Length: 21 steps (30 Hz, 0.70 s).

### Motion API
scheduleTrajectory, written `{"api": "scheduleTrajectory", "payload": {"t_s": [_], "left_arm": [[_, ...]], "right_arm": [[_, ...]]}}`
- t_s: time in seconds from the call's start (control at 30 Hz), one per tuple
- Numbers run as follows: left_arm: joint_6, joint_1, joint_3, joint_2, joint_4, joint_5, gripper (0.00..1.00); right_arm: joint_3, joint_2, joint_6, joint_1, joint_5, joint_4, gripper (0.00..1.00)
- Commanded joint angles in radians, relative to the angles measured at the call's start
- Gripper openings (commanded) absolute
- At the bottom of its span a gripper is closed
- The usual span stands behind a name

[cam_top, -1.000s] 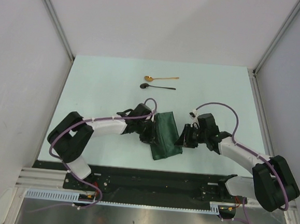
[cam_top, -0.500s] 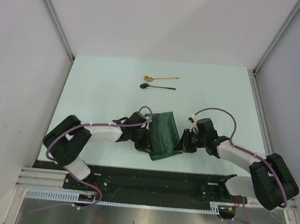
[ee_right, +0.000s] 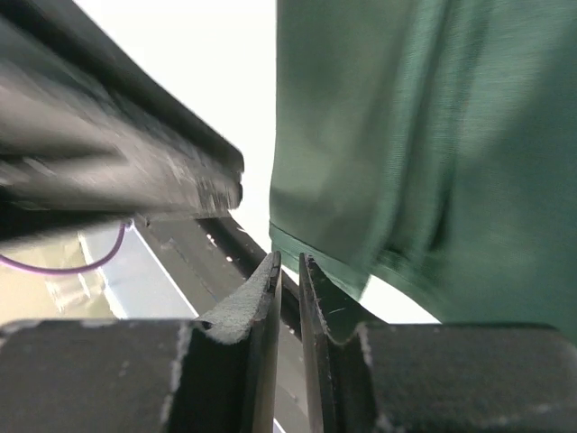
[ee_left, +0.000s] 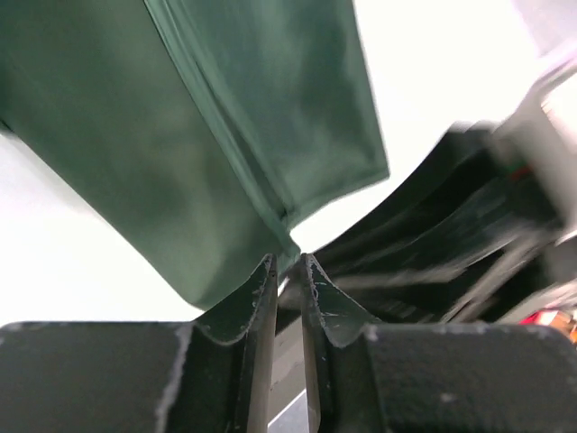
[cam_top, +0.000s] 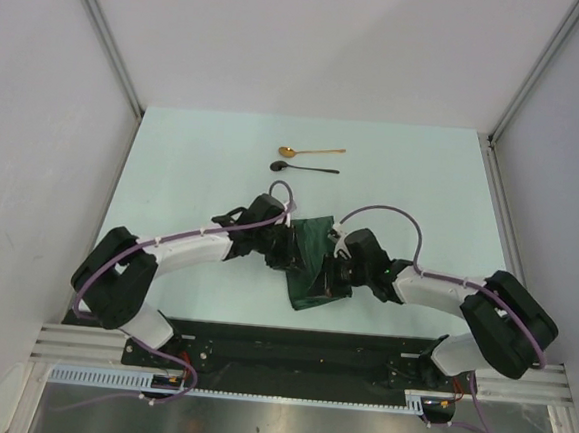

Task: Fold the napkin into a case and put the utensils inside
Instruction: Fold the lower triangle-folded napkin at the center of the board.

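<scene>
While the napkin (cam_top: 318, 237) lies partly folded near the middle of the surface (cam_top: 193, 169), left tool (ee_left: 287, 259) and right tool (ee_right: 289, 259) each hover empty over it, nearly shut. No case yet. Gold spoon (cam_top: 310, 152) and black spoon (cam_top: 303, 167) lie well apart from it, not loaded.

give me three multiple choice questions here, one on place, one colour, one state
1. The gold spoon lies: A) inside the napkin B) on the table beyond the napkin C) under the napkin.
2. The spoon nearer the napkin is: A) black B) gold C) silver.
3. The napkin is: A) one flat layer B) knotted C) folded in layers.
Answers: 1 B, it rests on bare table; 2 A, the black spoon lies closer; 3 C, stacked layers show in the left wrist view.
</scene>
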Motion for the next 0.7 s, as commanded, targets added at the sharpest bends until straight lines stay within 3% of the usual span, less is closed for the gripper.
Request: {"api": "scheduleTrajectory", "payload": {"t_s": [0.0,0.33,0.53,0.67], "left_arm": [[0.026,0.064,0.052,0.038,0.019,-0.015,0.20],[0.043,0.115,0.094,0.250,0.063,-0.021,0.17],[0.061,0.139,0.094,0.269,0.054,-0.033,0.17],[0.082,0.141,0.131,0.217,0.010,-0.043,0.19]], "right_arm": [[0.054,0.075,0.066,0.063,0.007,0.127,0.18],[0.057,0.236,0.095,0.123,-0.007,0.247,0.16],[0.029,0.269,0.089,0.128,-0.014,0.270,0.16],[0.083,0.189,0.072,0.125,-0.004,0.206,0.23]]}}
